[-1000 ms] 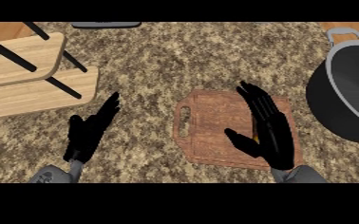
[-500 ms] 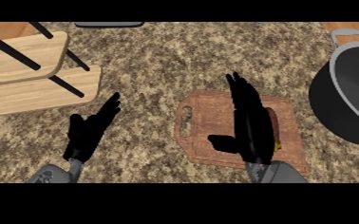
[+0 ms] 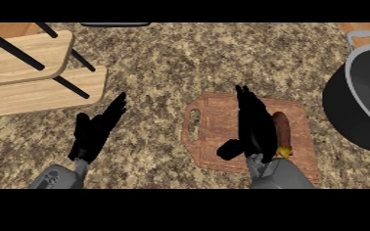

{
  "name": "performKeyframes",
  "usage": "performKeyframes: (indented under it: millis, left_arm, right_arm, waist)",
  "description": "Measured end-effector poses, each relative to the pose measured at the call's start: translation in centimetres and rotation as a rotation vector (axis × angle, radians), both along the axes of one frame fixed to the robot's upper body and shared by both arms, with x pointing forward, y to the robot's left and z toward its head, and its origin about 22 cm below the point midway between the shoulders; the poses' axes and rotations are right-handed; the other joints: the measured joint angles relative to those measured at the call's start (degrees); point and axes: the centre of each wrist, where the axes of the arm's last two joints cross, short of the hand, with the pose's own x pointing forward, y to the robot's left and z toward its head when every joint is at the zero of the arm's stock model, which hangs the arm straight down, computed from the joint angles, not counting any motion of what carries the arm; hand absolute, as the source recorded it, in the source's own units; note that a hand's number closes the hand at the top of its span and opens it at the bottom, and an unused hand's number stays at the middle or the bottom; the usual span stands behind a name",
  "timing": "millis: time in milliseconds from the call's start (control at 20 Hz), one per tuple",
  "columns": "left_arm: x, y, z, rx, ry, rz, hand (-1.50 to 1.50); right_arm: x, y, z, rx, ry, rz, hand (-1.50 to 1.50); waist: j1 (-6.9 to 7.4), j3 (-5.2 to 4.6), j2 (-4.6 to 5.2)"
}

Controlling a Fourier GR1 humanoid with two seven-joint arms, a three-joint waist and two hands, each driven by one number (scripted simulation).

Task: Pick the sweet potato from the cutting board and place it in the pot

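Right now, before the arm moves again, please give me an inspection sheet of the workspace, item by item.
Surface: speckled brown stone counter.
Job's things: sweet potato lies on the cutting board, partly hidden by the right hand; a small yellow part shows at its near end. Dark pot stands at the right edge, apart from the board, cut off by the view.
Clutter: wooden rack with black rods at upper left; a dark object at the top edge, too little shown to name.
Hands: left hand open, resting over the counter at lower left. Right hand edge-on beside the sweet potato, fingers straight, not closed on it.
Cables: nothing seen.
Surroundings: brown wooden surface seen beyond the counter at the upper corners.
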Motion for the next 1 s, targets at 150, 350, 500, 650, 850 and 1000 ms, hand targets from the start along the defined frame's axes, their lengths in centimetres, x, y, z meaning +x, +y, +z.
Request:
performKeyframes:
  millis: [150, 350, 500, 650, 850, 1000]
  left_arm:
    - [0.1, 0.2, 0.2, -0.003, 0.003, 0.005, 0.0]
    - [0.0, 0.1, 0.3, -0.003, 0.005, 0.003, 0.0]
    - [0.0, 0.4, 0.5, -0.005, 0.008, -0.001, 0.0]
    - [0.5, 0.2, 0.7, -0.008, 0.001, -0.001, 0.0]
    - [0.2, 0.3, 0.3, -0.006, 0.002, -0.002, 0.0]
    - [0.4, 0.4, -0.3, -0.006, 0.003, 0.003, 0.0]
  right_arm:
    - [-0.1, -1.6, -0.6, -0.027, 0.051, -0.013, -1.5]
    - [-0.7, -3.5, -0.7, -0.055, 0.046, -0.025, -1.5]
    - [-1.0, -5.6, -0.2, -0.068, 0.015, -0.022, -1.5]
    - [-1.6, -6.6, -0.3, -0.051, -0.003, -0.017, -1.5]
    - [-1.8, -8.2, -0.3, 0.031, -0.009, 0.004, -1.5]
    - [-1.8, -8.9, -1.2, 0.109, -0.022, 0.024, -1.5]
  waist:
    - [-0.01, 0.03, -0.02]
    - [-0.04, 0.05, -0.05]
    - [-0.06, 0.04, -0.07]
    - [-0.1, 0.04, -0.07]
    - [-0.07, 0.05, -0.05]
    - [-0.07, 0.05, -0.01]
